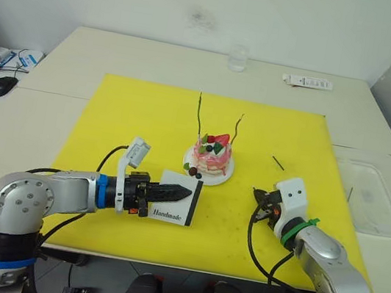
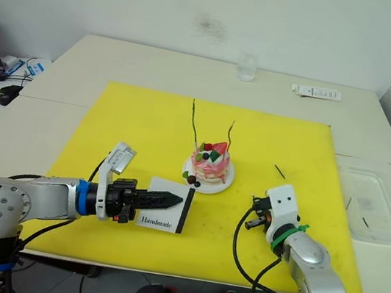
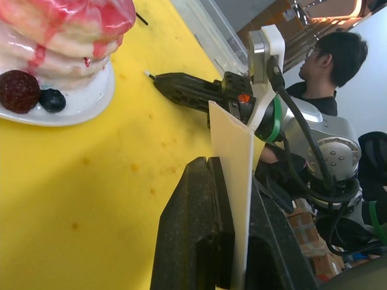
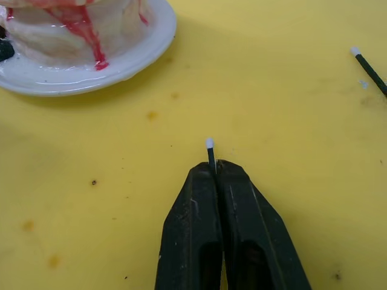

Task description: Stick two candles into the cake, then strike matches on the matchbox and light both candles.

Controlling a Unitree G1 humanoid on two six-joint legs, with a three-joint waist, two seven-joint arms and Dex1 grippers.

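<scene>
Small round pink-and-white layered cake (image 1: 211, 157) on a small white plate (image 1: 224, 175) sits mid yellow mat (image 1: 111, 115), with two thin wavy greenish candles (image 1: 198, 117) stuck upright in its top, one on the robot's left side of the cake, the other (image 1: 238, 129) on the right. Left gripper (image 1: 190, 190) is clamped on the flat white rectangular matchbox (image 1: 177, 207) with black "Handmade" script, held on edge just left-front of the plate, not touching it. Right gripper (image 4: 215, 172) is pinched closed on a short dark match with a white tip (image 4: 210, 148), tip poking out past the fingertips, low over the mat to the right of the plate, pointing toward the matchbox, well apart from it. A spare dark match (image 1: 278, 162) lies on the mat right of the cake. Clear plastic tray (image 1: 370, 196) off the mat's right edge.
</scene>
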